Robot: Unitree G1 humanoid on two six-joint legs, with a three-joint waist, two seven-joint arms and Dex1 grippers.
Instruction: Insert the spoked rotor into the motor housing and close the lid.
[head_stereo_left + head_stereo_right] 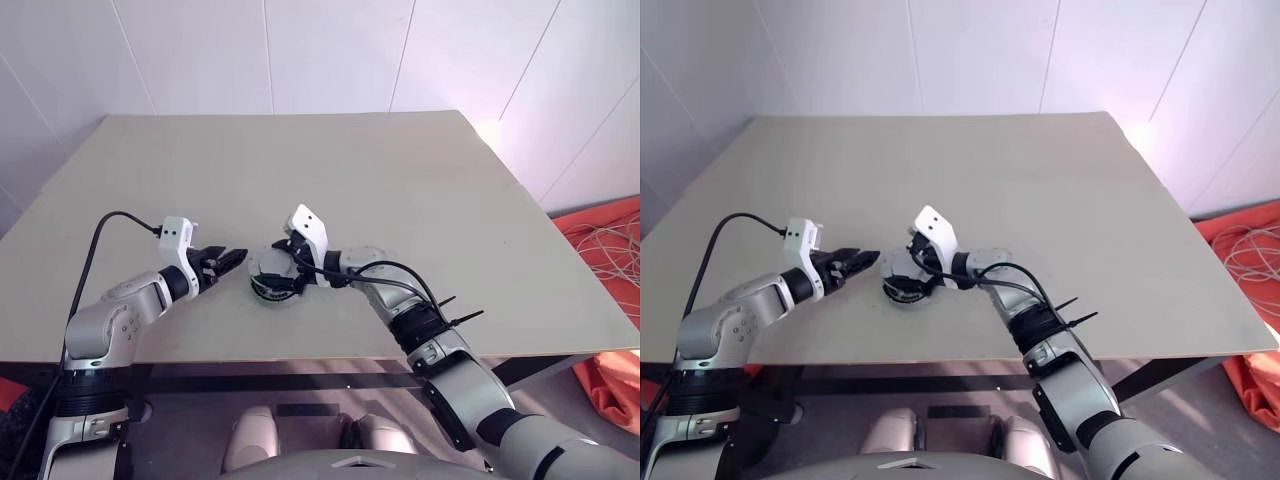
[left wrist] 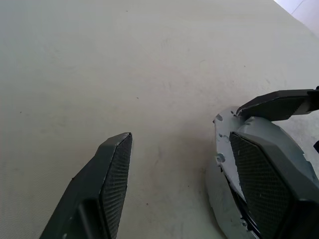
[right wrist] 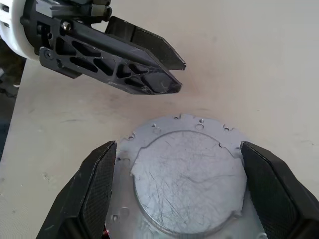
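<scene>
The lid (image 3: 187,184), a flat scratched grey disc with a notched flange, lies on top of the motor housing (image 1: 268,293), a round body near the table's front edge. My right gripper (image 3: 178,145) is open. One finger stands on each side of the lid. My left gripper (image 2: 179,134) is open just to the left of the housing, with only bare table between its fingers. One of its fingers (image 2: 269,184) lies beside the lid's rim (image 2: 219,159). The spoked rotor is hidden.
The pale table (image 1: 330,170) stretches far back and to both sides. Its front edge runs just below the housing. An orange cloth with pale cables (image 1: 610,250) lies on the floor to the right of the table.
</scene>
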